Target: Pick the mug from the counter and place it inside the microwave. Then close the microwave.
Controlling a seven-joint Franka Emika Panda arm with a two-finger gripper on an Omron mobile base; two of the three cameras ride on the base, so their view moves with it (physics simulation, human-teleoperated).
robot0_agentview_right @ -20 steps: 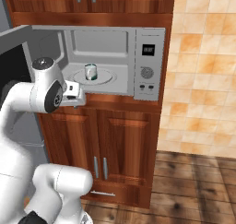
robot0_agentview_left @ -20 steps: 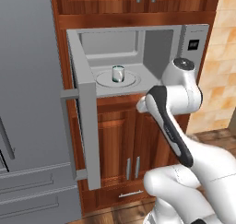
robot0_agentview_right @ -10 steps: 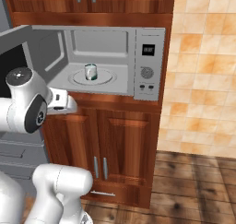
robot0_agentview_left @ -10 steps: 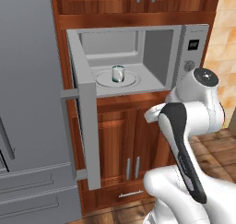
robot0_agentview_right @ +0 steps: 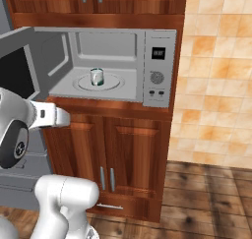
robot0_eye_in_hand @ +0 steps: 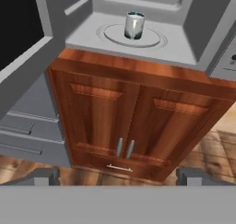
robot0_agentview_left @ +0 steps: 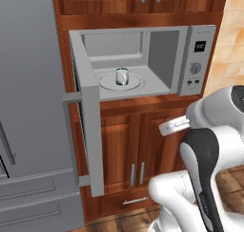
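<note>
Kitchen wall of red-brown wooden cabinets (robot0_agentview_left: 133, 145), tall grey fridge (robot0_agentview_left: 28, 107) on the left, tan tiled wall (robot0_agentview_left: 228, 30) at right.

Left base view: microwave (robot0_agentview_left: 143, 59) built into the cabinet run, door (robot0_agentview_left: 88, 126) swung fully open to the left, its long bar handle (robot0_agentview_left: 71, 140) facing the camera. Mug (robot0_agentview_left: 122, 76) stands upright on the round turntable (robot0_agentview_left: 121, 82), roughly centred in the cavity. Button panel (robot0_agentview_left: 196, 59) with display at the cavity's right. White arm (robot0_agentview_left: 209, 145) rises in the lower right, below and right of the microwave, well apart from the mug. Gripper is visible from this side.

Right base view: same microwave (robot0_agentview_right: 108, 66), door (robot0_agentview_right: 19, 61) open at left with its dark window showing. Mug (robot0_agentview_right: 97, 76) upright on the turntable (robot0_agentview_right: 98, 81). Arm's white link (robot0_agentview_right: 47, 116) sits in front of the lower cabinet edge, left of centre. Wooden floor (robot0_agentview_right: 206, 198) below, tiled wall (robot0_agentview_right: 216, 75) to the right.

Hand view: camera looks slightly down at the cavity. Gripper (robot0_eye_in_hand: 118, 176) released, jaws spread wide, fingertips (robot0_eye_in_hand: 45, 176) at the bottom corners, nothing between them. Mug (robot0_eye_in_hand: 134, 25) upright on the turntable (robot0_eye_in_hand: 132, 35), far ahead of the tips. Double cabinet doors (robot0_eye_in_hand: 133, 126) with two small vertical handles fill the middle; door's dark window (robot0_eye_in_hand: 18, 29) at left.
</note>
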